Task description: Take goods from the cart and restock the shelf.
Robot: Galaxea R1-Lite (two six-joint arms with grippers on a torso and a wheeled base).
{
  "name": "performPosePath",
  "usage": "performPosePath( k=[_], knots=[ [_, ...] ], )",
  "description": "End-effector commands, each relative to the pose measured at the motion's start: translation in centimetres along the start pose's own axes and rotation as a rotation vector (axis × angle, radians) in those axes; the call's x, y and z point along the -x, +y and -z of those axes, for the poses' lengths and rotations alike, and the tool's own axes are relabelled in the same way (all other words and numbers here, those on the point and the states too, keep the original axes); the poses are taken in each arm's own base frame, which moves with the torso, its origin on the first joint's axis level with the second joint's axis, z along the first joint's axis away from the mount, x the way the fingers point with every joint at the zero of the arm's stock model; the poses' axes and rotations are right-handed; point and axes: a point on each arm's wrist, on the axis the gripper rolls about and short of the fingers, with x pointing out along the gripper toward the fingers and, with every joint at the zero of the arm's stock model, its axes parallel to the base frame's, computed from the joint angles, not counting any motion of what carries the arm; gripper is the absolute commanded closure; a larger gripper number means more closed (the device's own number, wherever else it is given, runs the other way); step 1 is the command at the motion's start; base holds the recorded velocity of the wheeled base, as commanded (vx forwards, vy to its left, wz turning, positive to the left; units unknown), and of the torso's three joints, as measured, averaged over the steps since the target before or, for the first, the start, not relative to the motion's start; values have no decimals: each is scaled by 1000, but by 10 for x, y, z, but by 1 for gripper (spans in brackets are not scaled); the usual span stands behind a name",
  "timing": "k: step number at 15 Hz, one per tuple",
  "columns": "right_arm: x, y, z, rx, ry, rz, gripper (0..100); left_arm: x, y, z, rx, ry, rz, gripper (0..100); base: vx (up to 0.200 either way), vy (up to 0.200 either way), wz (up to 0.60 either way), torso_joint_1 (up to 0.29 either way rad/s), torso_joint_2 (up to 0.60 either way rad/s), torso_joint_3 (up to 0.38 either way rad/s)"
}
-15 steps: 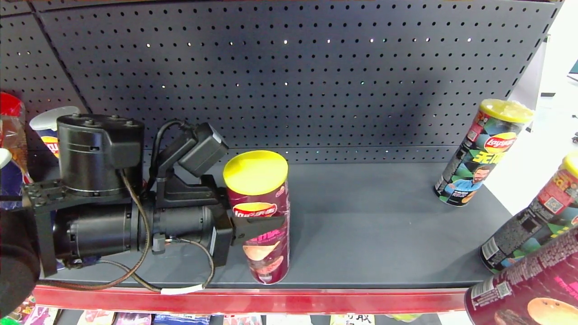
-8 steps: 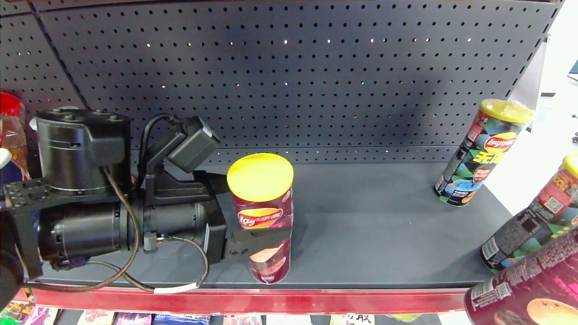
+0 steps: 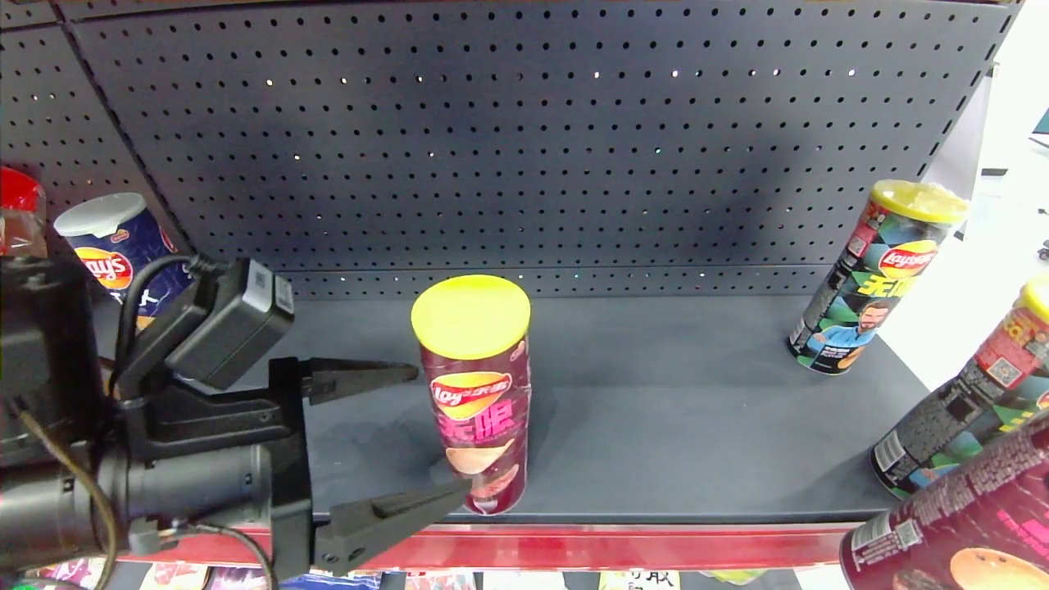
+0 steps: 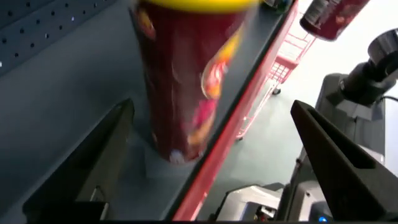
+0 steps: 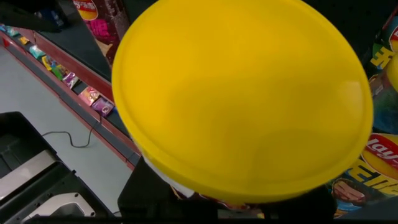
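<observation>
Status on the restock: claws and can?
Left claw open, off the can. Can upright near shelf front edge. Second can close before right wrist camera. Green can far right, out of the way.

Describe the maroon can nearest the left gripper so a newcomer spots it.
On the shelf below the pegboard, look near the red front edge, past the open fingers of the left gripper. The maroon can stands upright alone, unlike the blue can far left and green-black can far right.

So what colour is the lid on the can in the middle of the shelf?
Yellow. The lid on that can shows best in the head view.
</observation>
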Motion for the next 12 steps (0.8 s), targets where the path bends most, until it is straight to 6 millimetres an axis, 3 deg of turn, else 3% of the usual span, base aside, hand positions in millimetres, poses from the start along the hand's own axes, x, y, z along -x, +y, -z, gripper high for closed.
performPosePath(
  k=[1, 2, 5, 10, 12],
  knots=[
    [-1, 0, 1, -3, 8, -2, 100, 17, -8, 4, -13, -27, -13, 0, 0, 0, 0, 0, 0, 0],
    [-5, -2, 0, -7, 19, -1, 100, 31, -13, 17, -8, -16, -74, 0, 0, 0, 0, 0, 0, 0],
    [-5, -2, 1, -10, 25, -2, 100, 51, -15, 29, -20, 0, -432, 0, 0, 0, 0, 0, 0, 0],
    [-5, -2, 1, -6, 21, 2, 100, 87, -32, 59, -48, 30, -536, 0, 0, 0, 0, 0, 0, 0],
    [-4, -1, 2, -4, 20, 2, 100, 93, -34, 57, -61, 39, -561, 0, 0, 0, 0, 0, 0, 0]
  ],
)
